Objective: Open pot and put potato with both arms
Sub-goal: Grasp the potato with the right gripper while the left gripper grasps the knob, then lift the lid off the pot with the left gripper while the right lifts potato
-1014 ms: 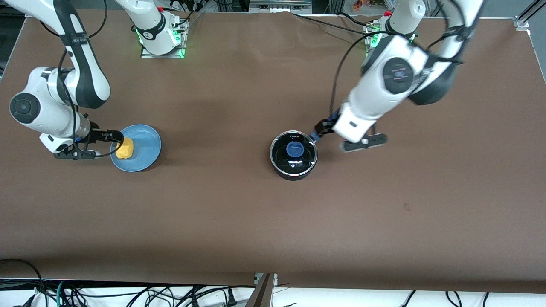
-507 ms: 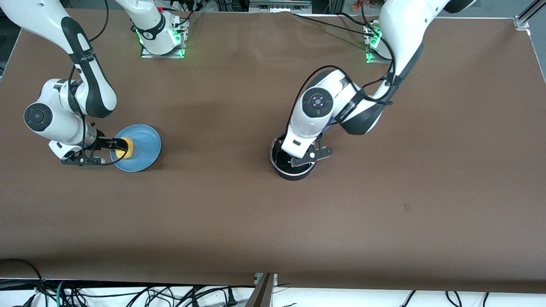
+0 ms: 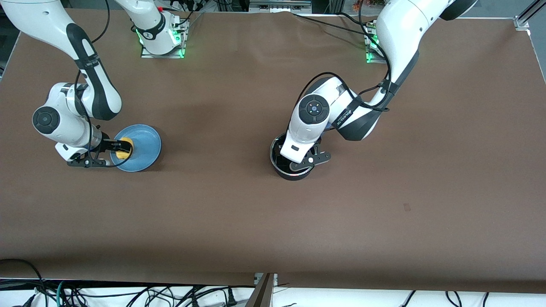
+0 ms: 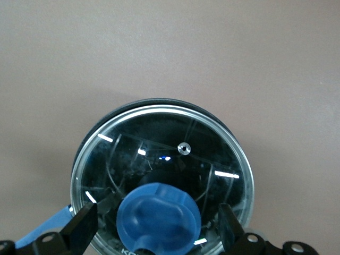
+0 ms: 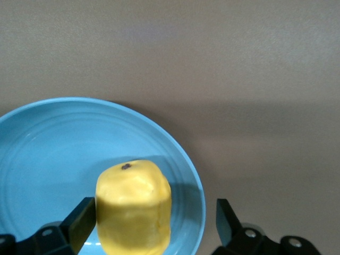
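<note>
We find the pot (image 3: 293, 164) on the table (image 3: 256, 213) near its middle, directly beneath the left gripper (image 3: 298, 160), with its glass lid (image 4: 162, 175) seated on the rim. In the left wrist view the lid's blue knob (image 4: 158, 219) sits between the two spread fingers (image 4: 81, 231), and a gap shows on each side of it; we record that claw as open and gripping nothing. A short stretch of the pot's blue handle (image 4: 40, 241) shows beside one finger. In the front view the left arm (image 3: 341, 111) covers most of the pot, leaving only part of the rim exposed.

We find the potato (image 5: 134, 212) standing on the blue plate (image 3: 147, 147), toward the right arm's end of the table and well apart from the pot. The right gripper (image 3: 117, 146) is down at the plate's edge. In the right wrist view the potato sits between that claw's fingers (image 5: 79, 223): one finger lies just beside it, where we cannot tell whether it touches, and the other stands clear of it. We record the right claw as open and not yet gripping the potato. A small dark spot marks the potato's top. The right arm (image 3: 76, 111) reaches in from the plate's table-end side.
</note>
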### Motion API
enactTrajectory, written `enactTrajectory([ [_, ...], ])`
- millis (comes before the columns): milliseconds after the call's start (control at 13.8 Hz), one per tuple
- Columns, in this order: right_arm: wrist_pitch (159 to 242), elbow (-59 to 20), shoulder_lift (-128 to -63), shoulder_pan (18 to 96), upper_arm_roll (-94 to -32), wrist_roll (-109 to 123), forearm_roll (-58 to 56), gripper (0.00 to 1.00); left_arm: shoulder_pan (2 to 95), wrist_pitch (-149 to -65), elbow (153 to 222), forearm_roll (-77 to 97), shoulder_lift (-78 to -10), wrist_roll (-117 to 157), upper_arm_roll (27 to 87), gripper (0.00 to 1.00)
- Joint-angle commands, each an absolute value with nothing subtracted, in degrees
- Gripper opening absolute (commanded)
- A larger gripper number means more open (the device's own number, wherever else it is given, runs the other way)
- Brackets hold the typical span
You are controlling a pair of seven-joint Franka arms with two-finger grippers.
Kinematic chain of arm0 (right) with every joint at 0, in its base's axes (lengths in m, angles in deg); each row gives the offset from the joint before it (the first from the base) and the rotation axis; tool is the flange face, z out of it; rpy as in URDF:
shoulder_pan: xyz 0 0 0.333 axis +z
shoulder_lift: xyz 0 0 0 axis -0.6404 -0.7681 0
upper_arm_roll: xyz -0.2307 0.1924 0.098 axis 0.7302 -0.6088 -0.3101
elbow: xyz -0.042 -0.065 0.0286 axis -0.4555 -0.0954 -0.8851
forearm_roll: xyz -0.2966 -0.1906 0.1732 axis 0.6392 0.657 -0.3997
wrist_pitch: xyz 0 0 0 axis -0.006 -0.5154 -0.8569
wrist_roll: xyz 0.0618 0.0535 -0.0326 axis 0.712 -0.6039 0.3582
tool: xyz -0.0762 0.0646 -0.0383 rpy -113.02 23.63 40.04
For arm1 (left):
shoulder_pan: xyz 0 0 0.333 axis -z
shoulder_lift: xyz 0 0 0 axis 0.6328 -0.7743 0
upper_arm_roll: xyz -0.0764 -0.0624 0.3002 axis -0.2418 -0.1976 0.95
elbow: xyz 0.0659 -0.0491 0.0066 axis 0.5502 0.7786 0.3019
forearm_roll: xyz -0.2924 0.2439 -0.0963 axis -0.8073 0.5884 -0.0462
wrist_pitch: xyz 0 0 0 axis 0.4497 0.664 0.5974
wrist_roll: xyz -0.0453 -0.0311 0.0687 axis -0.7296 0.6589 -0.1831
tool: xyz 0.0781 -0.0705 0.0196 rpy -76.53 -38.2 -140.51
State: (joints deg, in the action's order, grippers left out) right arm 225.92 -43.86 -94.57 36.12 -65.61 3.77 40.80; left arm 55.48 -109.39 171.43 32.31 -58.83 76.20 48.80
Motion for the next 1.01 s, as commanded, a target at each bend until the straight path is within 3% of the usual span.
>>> enactTrajectory([
  [0, 227.1, -44.8, -94.3, 36.2, -65.9, 2.1, 41.1, 1.00, 56.0, -108.6, 169.9, 34.1, -60.2, 76.5, 49.0, 0.96],
  [145, 227.1, -44.9, -94.6, 36.2, -66.0, 2.1, 41.1, 1.00, 56.1, -108.6, 169.9, 34.0, -60.4, 76.5, 49.0, 0.89],
  [435, 227.1, -45.4, -95.0, 36.2, -66.3, 1.9, 41.0, 1.00, 56.3, -108.6, 169.9, 34.0, -60.6, 76.9, 49.0, 0.62],
  [652, 227.1, -45.5, -95.3, 36.2, -66.4, 1.4, 40.9, 1.00, 56.2, -108.4, 169.8, 33.9, -60.5, 77.0, 49.0, 0.50],
  [797, 226.9, -46.0, -95.4, 36.2, -66.7, 1.4, 40.9, 0.99, 55.8, -108.0, 169.7, 33.9, -60.1, 77.0, 49.0, 0.49],
  [870, 226.9, -46.0, -95.4, 36.2, -67.2, 1.4, 40.8, 0.95, 55.5, -107.9, 169.6, 33.8, -59.6, 76.9, 48.9, 0.49],
  [942, 226.7, -46.0, -95.5, 36.2, -67.2, 1.4, 40.8, 0.78, 54.6, -107.8, 169.5, 33.4, -58.8, 76.8, 48.9, 0.49],
])
